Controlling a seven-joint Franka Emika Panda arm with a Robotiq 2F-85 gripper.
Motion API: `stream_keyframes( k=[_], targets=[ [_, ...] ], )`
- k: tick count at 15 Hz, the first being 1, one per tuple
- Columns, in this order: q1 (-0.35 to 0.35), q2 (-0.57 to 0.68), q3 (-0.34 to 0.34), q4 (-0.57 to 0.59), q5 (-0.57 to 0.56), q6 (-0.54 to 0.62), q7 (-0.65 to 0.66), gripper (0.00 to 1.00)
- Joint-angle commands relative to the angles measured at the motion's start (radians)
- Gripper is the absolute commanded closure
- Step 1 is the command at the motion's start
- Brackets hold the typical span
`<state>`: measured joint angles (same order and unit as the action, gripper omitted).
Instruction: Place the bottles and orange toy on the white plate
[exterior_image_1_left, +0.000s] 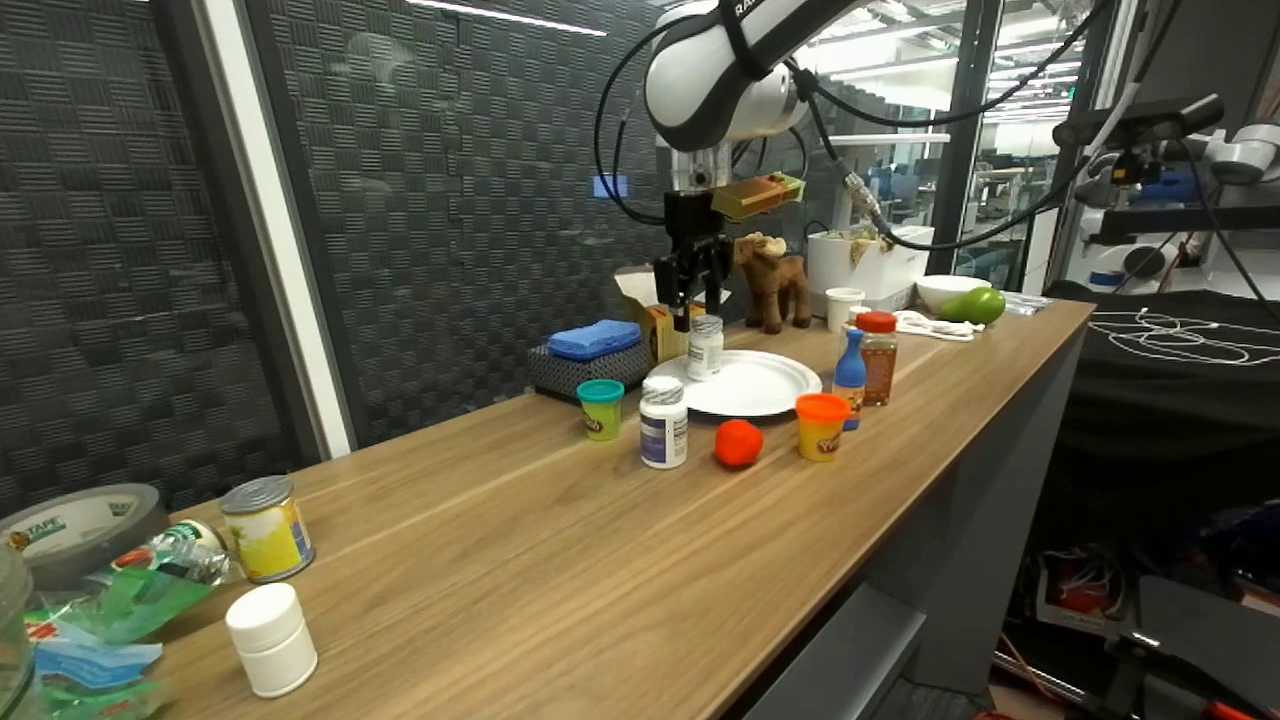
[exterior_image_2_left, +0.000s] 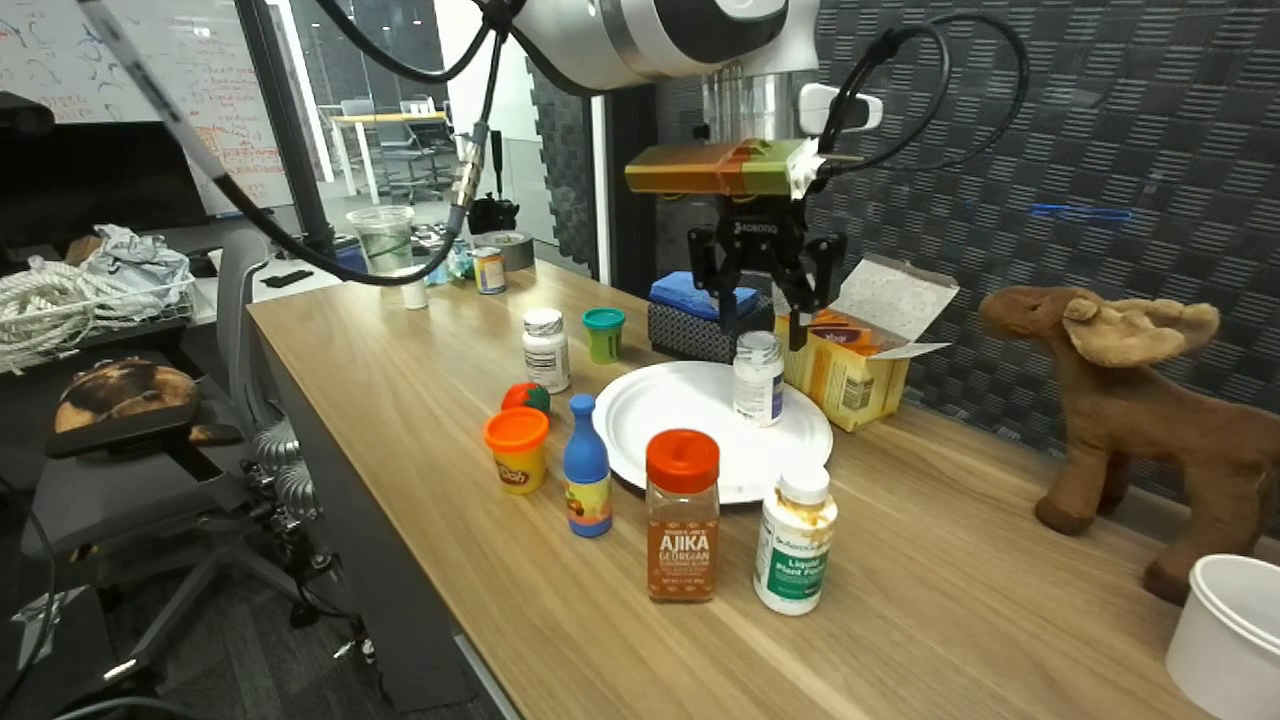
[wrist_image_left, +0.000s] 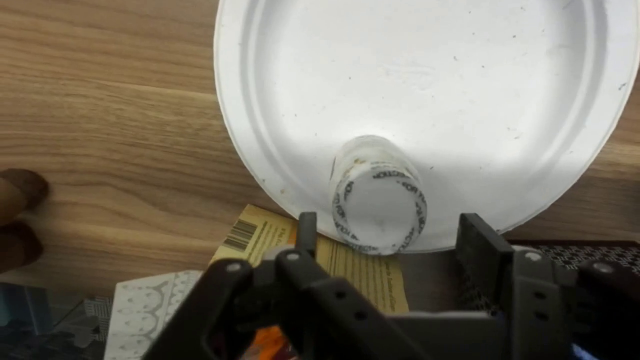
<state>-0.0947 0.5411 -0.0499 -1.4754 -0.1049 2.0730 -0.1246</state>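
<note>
In an exterior view the Liquid Plant Food bottle (exterior_image_2_left: 795, 548) stands nearest, its label readable only there, beside the Ajika jar (exterior_image_2_left: 683, 530). Next come the blue toy bottle (exterior_image_2_left: 587, 470), white plate (exterior_image_2_left: 662, 420) and yellow Play-Doh tub (exterior_image_2_left: 518, 455). On the plate a white pill bottle (exterior_image_2_left: 758, 385) stands upright, the gripper (wrist_image_left: 390, 230) released above it; the wrist view alone shows lettering ringing the bottle's top. Behind the tub, off the plate, sits the orange toy (exterior_image_2_left: 522, 396), its green patch, like that label, visible only there. Farther stand a second pill bottle (exterior_image_2_left: 545, 352) and green Play-Doh tub (exterior_image_2_left: 604, 340).

A bottle (exterior_image_1_left: 706, 350) stands on the plate (exterior_image_1_left: 765, 388), the toy (exterior_image_1_left: 738, 443) between tub (exterior_image_1_left: 820, 432) and another bottle (exterior_image_1_left: 664, 430).
</note>
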Motion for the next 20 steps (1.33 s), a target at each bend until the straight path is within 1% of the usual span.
stream_keyframes(
  k=[1, 2, 3, 5, 8, 11, 15, 18, 20],
  targets=[
    [-0.014, -0.126, -0.007, -0.103, 0.002, 0.018, -0.026, 0.0],
    [-0.025, -0.159, -0.01, -0.128, 0.012, 0.001, -0.034, 0.0],
    [-0.035, -0.196, -0.02, -0.164, 0.012, 0.007, -0.032, 0.0],
    [-0.052, -0.255, -0.046, -0.221, 0.002, 0.001, -0.007, 0.0],
    [-0.091, -0.321, -0.088, -0.288, 0.02, -0.058, 0.009, 0.0],
    [-0.128, -0.314, -0.116, -0.298, 0.052, -0.16, 0.002, 0.0],
    [-0.147, -0.27, -0.128, -0.281, 0.066, -0.242, 0.01, 0.0],
    [-0.149, -0.24, -0.123, -0.26, 0.079, -0.255, 0.012, 0.0],
    [-0.147, -0.221, -0.12, -0.249, 0.087, -0.233, 0.023, 0.0]
  ],
)
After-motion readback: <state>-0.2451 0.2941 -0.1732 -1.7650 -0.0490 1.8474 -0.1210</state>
